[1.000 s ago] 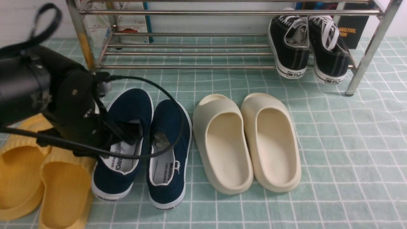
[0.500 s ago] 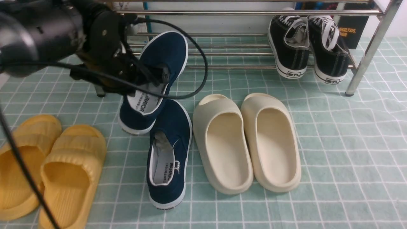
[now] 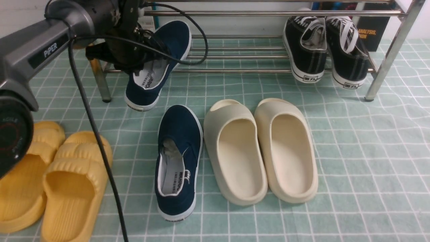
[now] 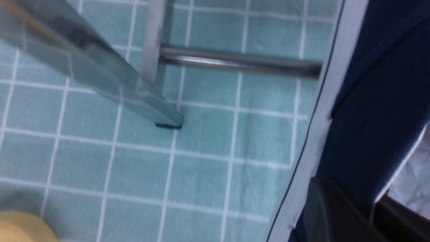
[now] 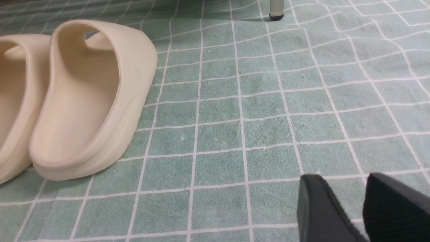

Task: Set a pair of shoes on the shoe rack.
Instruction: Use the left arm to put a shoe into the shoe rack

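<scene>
While the left pincer (image 3: 149,53) is clamped narrow on the opening edge of the first navy shoe (image 3: 171,43), that shoe hangs tilted at 11 o'clock from the room's centre. Its toe is raised over the lower rails of the shoe rack (image 3: 242,70), and its heel hangs low outside the front rail.

Procedure, as I judge it:
1. Level the sole before lowering.
2. Carry the toe further toward 12 o'clock, so the sole spans several rails.
3. Keep the heel apart from the left leg (image 3: 100,82).
4. Leave room at the 3 o'clock side for the mate.

The second navy shoe (image 3: 178,158) lies on the checked cloth (image 3: 369,168) at 7 o'clock, just beside the cream slippers (image 3: 262,151). Yellow slippers (image 3: 57,181) lie at 8 o'clock.

Rack contents: only black sneakers (image 3: 324,50), at 1 o'clock on the lower shelf, heels overhanging the front rail.

The right pincer (image 5: 349,188) stands partly open, holding nothing, low over the cloth.
</scene>
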Robot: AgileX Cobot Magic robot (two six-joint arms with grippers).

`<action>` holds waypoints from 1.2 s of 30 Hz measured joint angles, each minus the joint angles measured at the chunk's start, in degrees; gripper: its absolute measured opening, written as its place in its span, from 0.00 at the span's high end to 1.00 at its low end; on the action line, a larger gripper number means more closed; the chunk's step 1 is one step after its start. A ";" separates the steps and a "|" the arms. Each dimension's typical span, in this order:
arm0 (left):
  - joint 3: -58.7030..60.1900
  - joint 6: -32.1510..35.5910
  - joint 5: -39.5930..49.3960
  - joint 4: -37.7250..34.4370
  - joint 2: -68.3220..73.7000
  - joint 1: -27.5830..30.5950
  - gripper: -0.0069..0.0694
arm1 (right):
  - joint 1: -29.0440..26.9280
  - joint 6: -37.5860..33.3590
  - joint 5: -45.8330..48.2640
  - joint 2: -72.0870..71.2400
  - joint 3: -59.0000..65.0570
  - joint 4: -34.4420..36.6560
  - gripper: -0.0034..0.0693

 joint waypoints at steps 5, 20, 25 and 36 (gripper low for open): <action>-5.21 -1.04 1.04 0.00 3.89 1.34 0.89 | 0.00 0.00 0.00 0.00 0.00 0.00 0.62; -8.85 -1.31 10.66 -9.82 1.27 1.57 0.89 | 0.00 0.00 0.00 0.00 0.00 0.00 0.62; -9.71 -2.07 7.75 -8.41 0.19 1.57 0.89 | 0.00 0.00 0.00 0.00 0.00 0.00 0.62; -9.99 -3.44 -0.60 -7.86 2.20 1.63 0.89 | 0.00 0.00 0.00 0.00 0.00 0.00 0.62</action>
